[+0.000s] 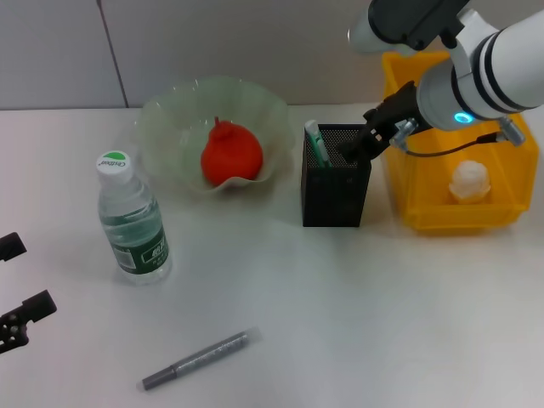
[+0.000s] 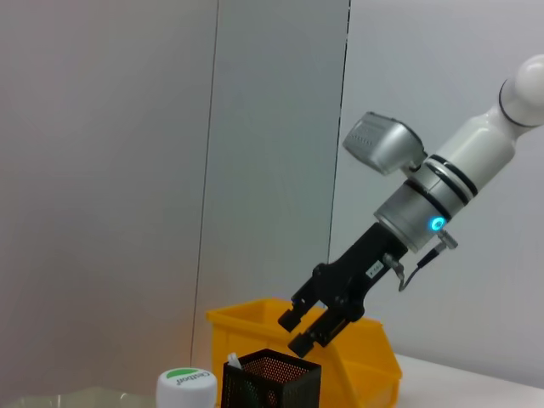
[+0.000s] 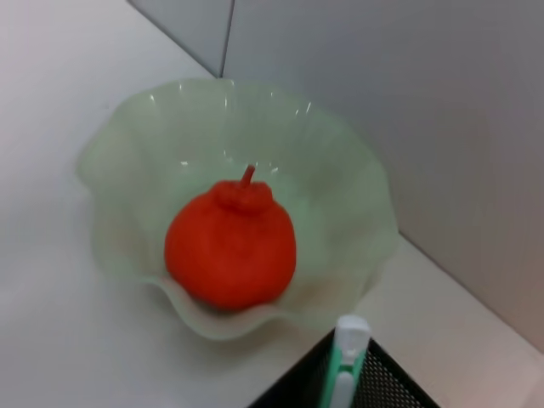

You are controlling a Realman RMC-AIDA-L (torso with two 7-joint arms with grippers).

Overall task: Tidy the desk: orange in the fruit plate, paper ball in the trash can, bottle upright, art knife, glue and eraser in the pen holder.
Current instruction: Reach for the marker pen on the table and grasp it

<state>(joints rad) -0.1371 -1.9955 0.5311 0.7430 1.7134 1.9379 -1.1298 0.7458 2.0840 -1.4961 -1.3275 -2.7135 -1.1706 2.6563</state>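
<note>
The orange (image 1: 229,151) (image 3: 229,248) lies in the pale green fruit plate (image 1: 174,115) (image 3: 119,170). The bottle (image 1: 132,223) stands upright with its green-and-white cap (image 2: 185,382) on. A black mesh pen holder (image 1: 336,191) (image 2: 272,382) holds a green and white stick (image 1: 316,141) (image 3: 347,357), probably the glue. My right gripper (image 1: 351,146) (image 2: 299,330) hovers open over the holder's rim, nothing between its fingers. The paper ball (image 1: 470,181) sits in the yellow trash can (image 1: 425,212) (image 2: 365,357). A silver art knife (image 1: 195,359) lies on the desk near the front. The eraser is out of view. My left gripper (image 1: 17,289) is parked open at the near left edge.
The trash can stands right beside the pen holder. A grey wall closes off the back of the white desk (image 1: 340,306).
</note>
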